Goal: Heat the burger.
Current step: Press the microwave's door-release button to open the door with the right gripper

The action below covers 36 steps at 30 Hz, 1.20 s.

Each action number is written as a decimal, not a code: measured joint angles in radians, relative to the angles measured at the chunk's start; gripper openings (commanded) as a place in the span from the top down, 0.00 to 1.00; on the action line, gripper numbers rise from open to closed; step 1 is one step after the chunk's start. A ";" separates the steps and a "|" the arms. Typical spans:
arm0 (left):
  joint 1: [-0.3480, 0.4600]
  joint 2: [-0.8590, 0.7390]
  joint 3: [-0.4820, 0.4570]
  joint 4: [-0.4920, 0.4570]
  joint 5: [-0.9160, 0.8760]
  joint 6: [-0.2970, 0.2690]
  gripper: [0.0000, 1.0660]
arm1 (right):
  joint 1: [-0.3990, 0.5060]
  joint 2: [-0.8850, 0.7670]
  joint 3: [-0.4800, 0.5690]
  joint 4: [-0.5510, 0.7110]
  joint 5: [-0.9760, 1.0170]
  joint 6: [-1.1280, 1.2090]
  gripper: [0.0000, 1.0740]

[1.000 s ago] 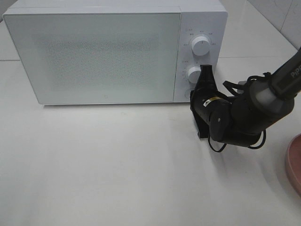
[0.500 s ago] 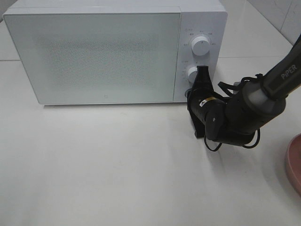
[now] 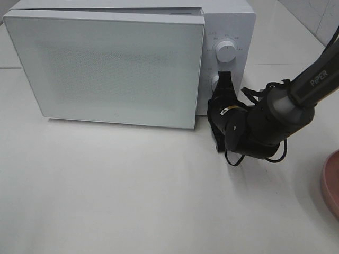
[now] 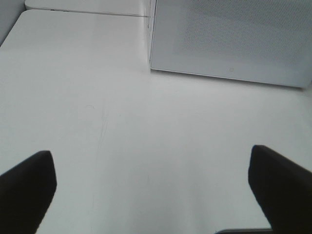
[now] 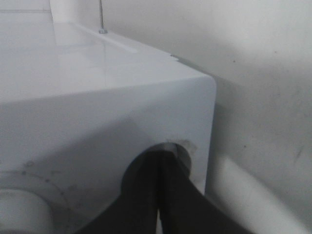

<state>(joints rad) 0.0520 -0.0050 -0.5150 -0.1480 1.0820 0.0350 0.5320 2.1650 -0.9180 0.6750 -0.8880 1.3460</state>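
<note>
A white microwave (image 3: 228, 21) fills the high view from 10 to 1 o'clock. Its door (image 3: 111, 69) stands ajar, the free edge swung out from the body. Two round knobs sit on the control panel; the lower knob (image 3: 214, 82) is partly hidden by the right claw (image 3: 224, 77). This claw reaches in from 3 o'clock with its fingers together, tips against the panel's bottom button. The left claw (image 4: 150, 153) hangs with fingers wide apart over bare white worktop (image 3: 132, 196). A pink plate (image 3: 331, 182) peeks in at 4 o'clock. The burger shows in no view. Pale tiles line the wall (image 3: 318, 13) at 1 o'clock.
</note>
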 measured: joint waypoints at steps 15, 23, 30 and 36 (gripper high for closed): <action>0.000 0.000 0.000 0.000 0.000 0.000 0.06 | 0.001 0.001 -0.020 0.036 0.029 -0.054 1.00; 0.000 0.000 0.000 0.000 0.000 0.000 0.06 | -0.002 -0.031 0.001 0.026 0.055 -0.055 1.00; 0.000 0.000 0.000 0.000 0.000 0.000 0.06 | 0.004 -0.049 0.035 -0.004 0.038 -0.028 1.00; 0.000 0.000 0.000 0.000 0.000 0.000 0.06 | 0.005 -0.102 0.061 -0.014 0.103 -0.027 1.00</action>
<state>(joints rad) 0.0520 -0.0050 -0.5150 -0.1480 1.0820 0.0350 0.5370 2.0630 -0.8570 0.6610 -0.7850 1.3190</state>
